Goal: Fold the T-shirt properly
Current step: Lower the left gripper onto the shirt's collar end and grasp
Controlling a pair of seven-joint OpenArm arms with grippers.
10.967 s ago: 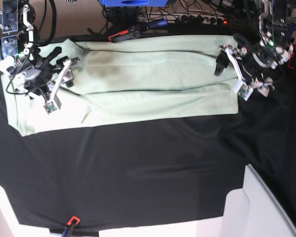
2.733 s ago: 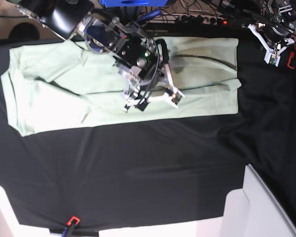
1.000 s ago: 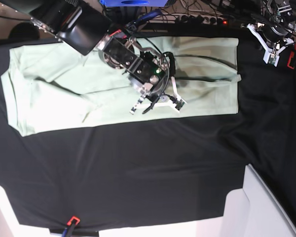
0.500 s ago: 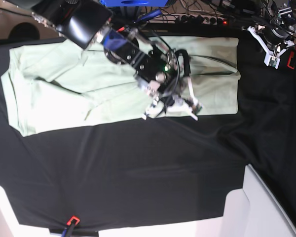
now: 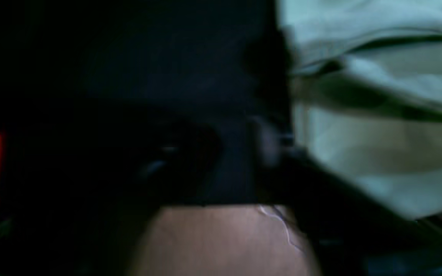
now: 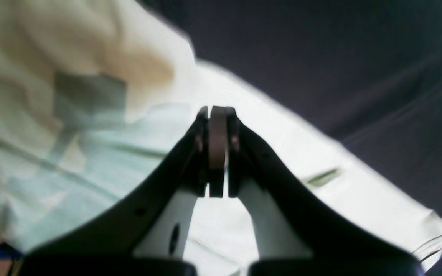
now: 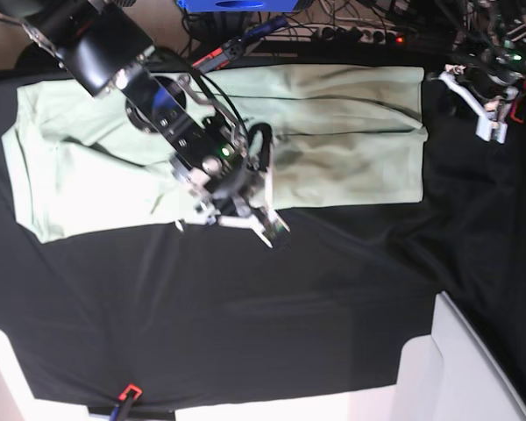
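The pale mint T-shirt [image 7: 351, 132] lies flat and lengthwise across the far half of the black cloth [image 7: 245, 316]. My right gripper [image 7: 238, 213] hangs over the shirt's near edge at mid-length. In the right wrist view this gripper [image 6: 217, 115] is shut, pads pressed together with no fabric between them, above the T-shirt [image 6: 90, 145]. My left gripper [image 7: 473, 92] hovers off the shirt's right end. The left wrist view is dark and blurred; there the left gripper [image 5: 217, 153] shows two fingers apart beside the T-shirt [image 5: 378, 145], holding nothing.
A red clamp [image 7: 215, 60] sits at the cloth's far edge and another clamp [image 7: 127, 391] at the near edge. Cables and a power strip [image 7: 368, 35] run behind the table. A white object [image 7: 460, 368] stands at the near right corner.
My right arm swung its shut gripper from the shirt's middle toward the near edge and then leftward. The left gripper's fingers have spread apart by the shirt's right end.
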